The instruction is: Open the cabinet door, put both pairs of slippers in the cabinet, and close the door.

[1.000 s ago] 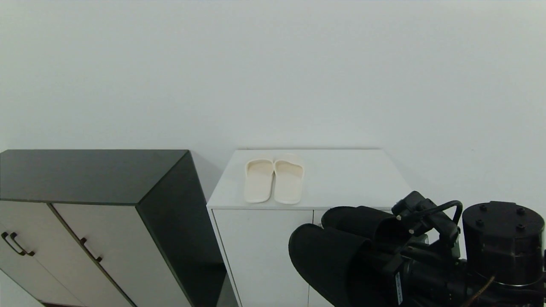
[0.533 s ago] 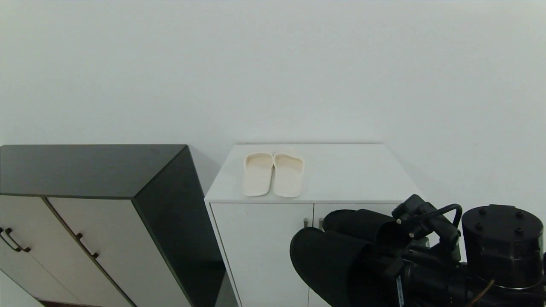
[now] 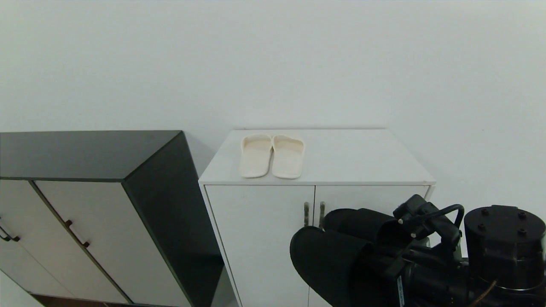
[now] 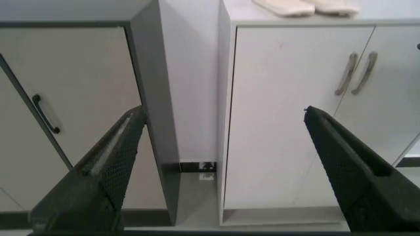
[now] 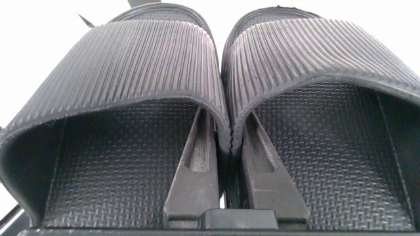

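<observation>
A white cabinet (image 3: 256, 238) with two shut doors and paired metal handles (image 3: 313, 214) stands against the wall. A cream pair of slippers (image 3: 272, 156) lies on its top, near the left side. My right gripper (image 5: 223, 174) is shut on a black pair of slippers (image 3: 337, 251), pinching their inner straps together; the pair hangs in front of the cabinet's right door. My left gripper (image 4: 220, 164) is open, low and facing the cabinet front (image 4: 289, 118), with the cream slippers (image 4: 305, 6) on top of it.
A dark cabinet (image 3: 94, 162) with pale doors and dark handles stands to the left of the white one, a narrow gap between them. A plain white wall is behind both.
The whole head picture has shifted: the cabinets sit higher and more of the white doors and handles shows, so the camera moved. The right gripper keeps its hold on the black slippers.
</observation>
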